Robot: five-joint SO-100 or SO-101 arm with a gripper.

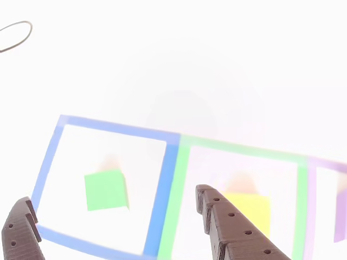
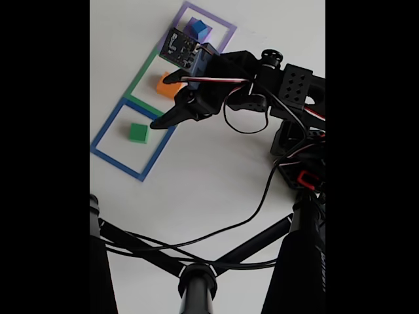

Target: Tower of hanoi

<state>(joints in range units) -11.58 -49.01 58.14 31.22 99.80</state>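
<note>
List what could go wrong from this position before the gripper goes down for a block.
1. The gripper is open and straddles the blue tape line, with the green block off to one side between the fingers; a straight descent may clip or push it rather than centre on it.
2. The other view is badly overexposed, so block edges are faint and alignment is hard to judge.
3. The yellow block sits close beside one finger and could be nudged.

In the fixed view, three taped squares run in a row up the counter [image 2: 196, 183]. The nearest [image 2: 108, 156] holds one block [image 2: 138, 133], the middle one [image 2: 139, 78] another block [image 2: 167, 86], the farthest [image 2: 222, 26] a two-block stack [image 2: 196, 29]. The tool [image 2: 162, 101] hangs over the middle square's edge.
</note>
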